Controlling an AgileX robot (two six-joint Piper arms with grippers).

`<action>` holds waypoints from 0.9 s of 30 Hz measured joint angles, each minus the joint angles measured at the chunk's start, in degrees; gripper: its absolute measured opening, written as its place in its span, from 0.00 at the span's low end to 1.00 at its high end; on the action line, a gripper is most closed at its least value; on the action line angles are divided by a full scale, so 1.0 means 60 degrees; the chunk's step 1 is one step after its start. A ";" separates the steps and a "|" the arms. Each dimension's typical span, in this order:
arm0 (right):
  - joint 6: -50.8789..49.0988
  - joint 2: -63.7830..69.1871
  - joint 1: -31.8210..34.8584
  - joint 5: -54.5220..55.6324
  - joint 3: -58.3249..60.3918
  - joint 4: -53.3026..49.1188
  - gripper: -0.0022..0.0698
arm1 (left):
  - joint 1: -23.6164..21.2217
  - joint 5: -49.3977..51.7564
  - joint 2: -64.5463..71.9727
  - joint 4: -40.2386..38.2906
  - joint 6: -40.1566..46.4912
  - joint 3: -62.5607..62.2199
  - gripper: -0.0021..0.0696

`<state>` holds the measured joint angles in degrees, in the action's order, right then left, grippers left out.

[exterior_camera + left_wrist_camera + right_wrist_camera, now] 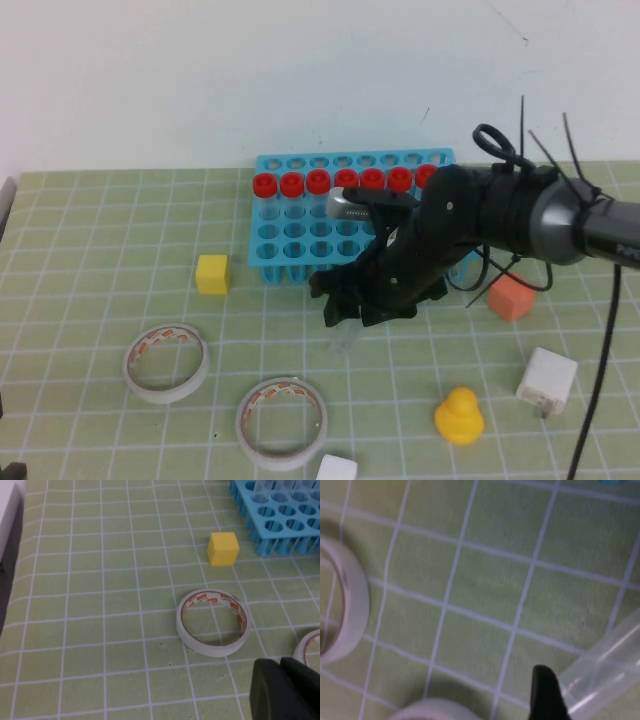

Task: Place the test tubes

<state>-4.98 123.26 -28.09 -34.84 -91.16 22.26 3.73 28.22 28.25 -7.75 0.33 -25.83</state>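
A clear test tube (600, 675) is held tilted above the green gridded worktop (90, 230), just near of the blue rack (300, 235) and not yet in any of its holes. The right end effector (362, 305) holds it. Its jaws look closed, with one dark fingertip (547, 695) just beside the tube, which is clamped, as far as can be seen.

A row of red-capped tubes (317, 182) stands towards the far side of the rack, and the nearer holes look open, though the arm hides the rack's right end. So part of the job seems done, and at least this held tube is left to turn upright and seat.

The left end effector (281, 669) is parked at the near left with its jaws together and empty, close to two tape rolls (166, 363). A yellow cube (212, 273) sits left of the rack. An orange cube (510, 297), a white adapter (546, 382) and a yellow duck (459, 415) lie to the right.
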 joint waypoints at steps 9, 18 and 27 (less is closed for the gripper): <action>-0.0974 0.0839 0.0000 -0.0341 -0.0764 -0.0406 0.58 | 0.0000 -0.0039 0.0000 -0.0044 0.0099 0.0000 0.03; -0.1611 0.0953 -0.0181 -0.0477 -0.1168 -0.0994 0.57 | 0.0000 -0.0019 0.0000 -0.0065 0.0106 0.0000 0.03; -0.3382 0.0974 -0.0848 -0.0596 -0.2167 -0.2232 0.54 | 0.0000 -0.0019 0.0000 -0.0340 0.0106 0.0000 0.03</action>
<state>-25.27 129.10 -33.18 -38.42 -104.16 8.87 3.73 28.11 28.25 -9.79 0.96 -25.83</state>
